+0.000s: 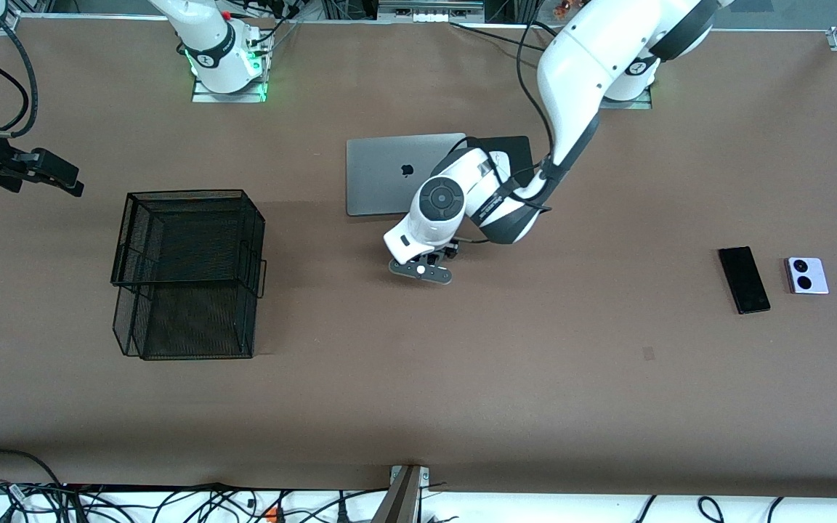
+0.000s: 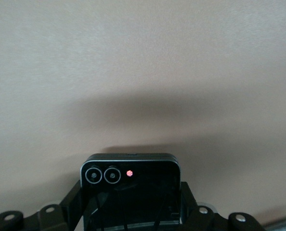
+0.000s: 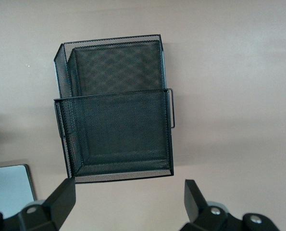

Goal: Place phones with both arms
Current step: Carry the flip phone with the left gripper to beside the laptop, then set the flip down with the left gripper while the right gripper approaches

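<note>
From the high camera, the silver laptop (image 1: 395, 174) sits closed in the middle of the brown table (image 1: 462, 378), and I'll place everything else by it. The left arm (image 1: 571, 80) bends down over the table just on the camera's side of the laptop, and the left gripper (image 1: 429, 263) hangs low there; its fingers are tucked under the wrist from this angle. Well away from the laptop, toward the left arm's end of the table and nearer the camera, the long slim black phone (image 1: 744, 279) lies flat, with the lilac-white phone (image 1: 806, 275) just beside it, farther out toward that end, its two black circles facing up. The two do not touch. Toward the right arm's end, a black mesh basket (image 1: 189, 272) with two tiers stands on the table. The right gripper (image 1: 48, 174) waits up in the air past the basket, farther from the laptop.

The left wrist camera shows the small squarish black phone (image 2: 130, 192) pinched between the left gripper's fingers (image 2: 70, 202), held over bare table; two ringed lenses and a red dot show on its face.

The right wrist camera looks down on the mesh basket (image 3: 116, 110), with a corner of the laptop (image 3: 10, 187) at the frame's edge. The right gripper's fingers (image 3: 61, 197) stand wide apart with nothing between them.
</note>
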Controlling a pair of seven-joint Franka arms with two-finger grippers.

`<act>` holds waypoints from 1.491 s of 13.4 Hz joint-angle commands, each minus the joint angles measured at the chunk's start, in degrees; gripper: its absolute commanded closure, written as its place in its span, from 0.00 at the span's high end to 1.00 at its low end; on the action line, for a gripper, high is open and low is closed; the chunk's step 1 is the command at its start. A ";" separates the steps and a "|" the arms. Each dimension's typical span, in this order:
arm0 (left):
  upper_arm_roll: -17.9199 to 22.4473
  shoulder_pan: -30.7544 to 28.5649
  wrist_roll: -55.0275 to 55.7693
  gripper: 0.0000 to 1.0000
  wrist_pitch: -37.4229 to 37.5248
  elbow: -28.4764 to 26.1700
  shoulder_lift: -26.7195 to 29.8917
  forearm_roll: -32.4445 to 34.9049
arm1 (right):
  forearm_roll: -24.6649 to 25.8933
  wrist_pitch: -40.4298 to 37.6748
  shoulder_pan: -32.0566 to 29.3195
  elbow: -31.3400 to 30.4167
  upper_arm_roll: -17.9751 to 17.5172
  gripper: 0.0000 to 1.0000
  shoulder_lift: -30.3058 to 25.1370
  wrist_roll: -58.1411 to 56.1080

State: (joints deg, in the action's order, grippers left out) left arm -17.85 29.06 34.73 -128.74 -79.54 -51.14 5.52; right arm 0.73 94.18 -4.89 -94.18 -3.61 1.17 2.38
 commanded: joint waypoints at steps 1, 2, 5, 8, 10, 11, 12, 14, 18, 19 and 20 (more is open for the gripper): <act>2.03 0.91 0.78 0.24 -0.02 2.38 -0.80 2.03 | -0.91 0.04 -0.29 0.57 -0.61 1.00 0.33 0.61; 2.38 0.82 0.87 0.25 -0.02 2.46 -0.71 3.78 | -0.91 -0.04 0.14 0.57 -0.61 1.00 0.50 0.61; 2.74 0.82 2.62 0.29 -0.02 2.46 -0.80 4.24 | -0.91 0.04 0.59 0.57 -0.61 1.00 0.85 0.52; 2.65 0.91 5.00 1.00 -0.02 2.29 -0.80 4.33 | -0.91 -0.04 0.68 0.48 -0.61 1.00 0.85 0.18; 2.65 0.47 5.96 1.00 0.33 2.38 0.07 4.41 | -0.91 -0.13 0.76 0.48 -0.61 1.00 0.85 0.00; 2.65 -0.14 6.06 1.00 0.77 2.20 0.86 4.41 | -0.91 -0.13 0.76 0.40 -0.61 1.00 0.85 0.35; 2.65 -0.75 6.06 1.00 2.34 2.11 2.26 4.41 | -0.91 0.04 0.94 0.40 -0.61 1.00 1.03 0.52; 2.74 -2.94 5.79 1.00 7.78 2.72 5.94 4.50 | -0.91 0.74 1.99 0.40 -0.61 1.00 2.17 0.61; 2.65 -9.27 4.31 1.00 16.22 2.73 13.77 4.68 | -0.82 3.11 6.02 0.40 -0.61 1.00 5.59 5.33; 2.65 -11.03 1.51 1.00 16.59 2.90 15.27 4.68 | -0.82 4.51 7.95 0.48 -0.61 1.00 6.82 7.45; 2.65 -12.61 -1.56 1.00 17.46 2.82 17.28 4.59 | -0.82 6.35 10.32 0.48 -0.61 1.00 7.96 9.56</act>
State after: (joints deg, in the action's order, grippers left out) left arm -14.73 19.09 37.05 -113.01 -75.00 -37.81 8.74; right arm 0.38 98.37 1.63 -94.34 -4.44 7.19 7.72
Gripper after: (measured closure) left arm 0.000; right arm 0.000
